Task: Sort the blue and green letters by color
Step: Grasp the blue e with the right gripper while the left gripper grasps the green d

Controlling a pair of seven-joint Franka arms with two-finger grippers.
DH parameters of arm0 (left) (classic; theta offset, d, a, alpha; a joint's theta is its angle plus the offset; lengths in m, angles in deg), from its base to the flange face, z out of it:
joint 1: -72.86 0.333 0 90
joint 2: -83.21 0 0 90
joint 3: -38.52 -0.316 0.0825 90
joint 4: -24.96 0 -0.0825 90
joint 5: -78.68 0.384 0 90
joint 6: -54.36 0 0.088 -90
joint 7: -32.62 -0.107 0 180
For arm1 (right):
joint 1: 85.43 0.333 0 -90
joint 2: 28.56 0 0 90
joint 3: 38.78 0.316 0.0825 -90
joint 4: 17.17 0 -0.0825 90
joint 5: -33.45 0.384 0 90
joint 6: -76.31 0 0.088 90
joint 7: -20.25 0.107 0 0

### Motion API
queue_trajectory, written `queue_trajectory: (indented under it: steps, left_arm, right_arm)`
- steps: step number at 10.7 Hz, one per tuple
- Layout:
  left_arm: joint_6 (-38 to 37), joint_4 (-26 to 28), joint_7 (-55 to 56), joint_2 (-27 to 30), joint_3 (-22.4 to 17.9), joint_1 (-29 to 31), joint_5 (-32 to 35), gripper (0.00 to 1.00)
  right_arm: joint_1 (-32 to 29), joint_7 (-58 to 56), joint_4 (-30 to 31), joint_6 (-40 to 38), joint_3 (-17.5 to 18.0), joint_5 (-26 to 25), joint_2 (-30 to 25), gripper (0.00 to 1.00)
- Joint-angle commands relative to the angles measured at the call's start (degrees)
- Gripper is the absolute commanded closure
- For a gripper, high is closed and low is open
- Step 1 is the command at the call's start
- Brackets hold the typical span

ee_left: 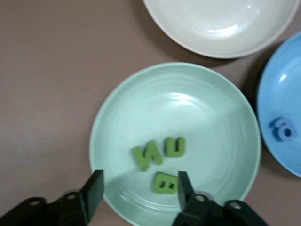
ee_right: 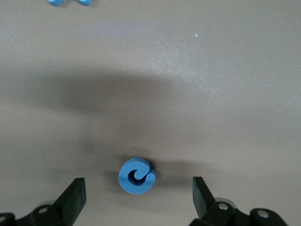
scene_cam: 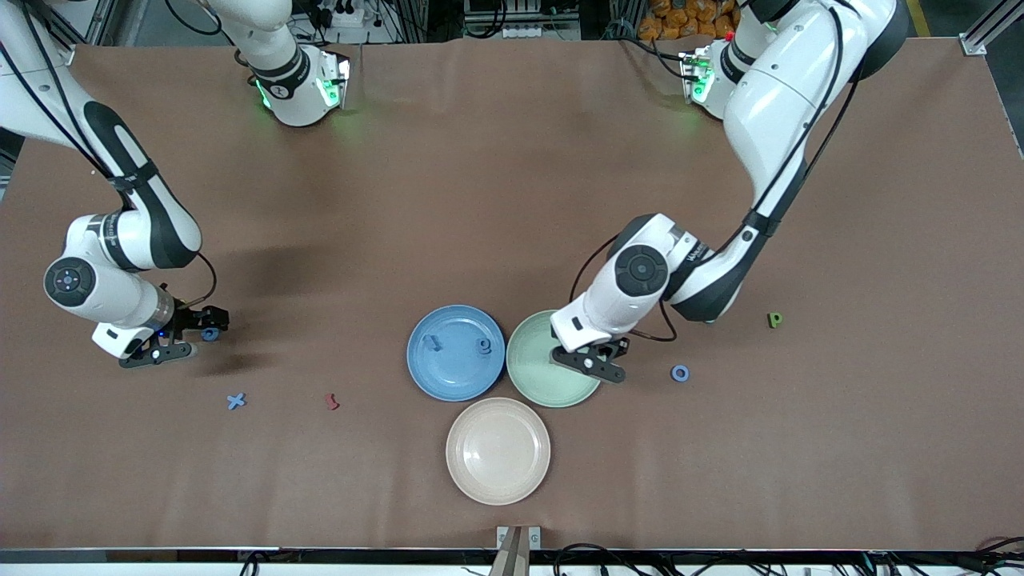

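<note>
My left gripper (scene_cam: pixel 592 366) hangs open and empty over the pale green plate (scene_cam: pixel 534 386). In the left wrist view (ee_left: pixel 138 190) the plate (ee_left: pixel 188 99) holds three olive green letters: N (ee_left: pixel 147 157), U (ee_left: pixel 175 147) and B (ee_left: pixel 165 182), the B close to one finger. My right gripper (scene_cam: pixel 192 336) is open low over the table at the right arm's end, with a blue curled letter (scene_cam: pixel 210 334) between its fingers, untouched. That letter also shows in the right wrist view (ee_right: pixel 136 175), just ahead of the open gripper (ee_right: pixel 137 190). The blue plate (scene_cam: pixel 456 382) holds two blue letters (scene_cam: pixel 433 342) (scene_cam: pixel 484 346).
A blue X (scene_cam: pixel 236 401) and a dark-red squiggly piece (scene_cam: pixel 332 401) lie nearer the front camera than the right gripper. A blue ring letter (scene_cam: pixel 680 373) and a green P (scene_cam: pixel 774 320) lie toward the left arm's end. A beige plate (scene_cam: pixel 498 472) sits nearest the front camera.
</note>
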Motion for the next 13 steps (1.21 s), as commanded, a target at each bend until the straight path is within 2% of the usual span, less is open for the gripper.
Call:
queue_trajectory:
  steps: [1,5,9,11,13]
  left_arm:
    - [-0.96,0.11,-1.37,1.79,-0.05,4.52,0.64,0.00]
    - [-11.85,2.30,-11.38,8.46,0.39,13.30,0.56,0.00]
    - [-11.43,10.38,-23.32,13.57,1.00,24.03,0.64,0.00]
    - [-6.28,17.30,-27.81,16.02,1.09,28.24,0.64,0.00]
    - [6.79,27.41,-29.92,17.45,1.09,32.03,1.69,0.00]
  right_arm:
    - [-1.92,0.42,1.66,2.13,0.97,-0.79,-0.42,0.00]
    - [-2.36,2.35,1.66,4.34,0.88,-0.52,0.55,0.00]
    - [-2.19,4.29,1.75,4.34,0.88,-0.61,1.60,0.00]
    - [-2.19,4.29,1.66,4.34,0.88,-0.61,1.60,0.00]
    - [-1.92,4.29,1.66,4.34,0.97,-0.61,1.60,0.97]
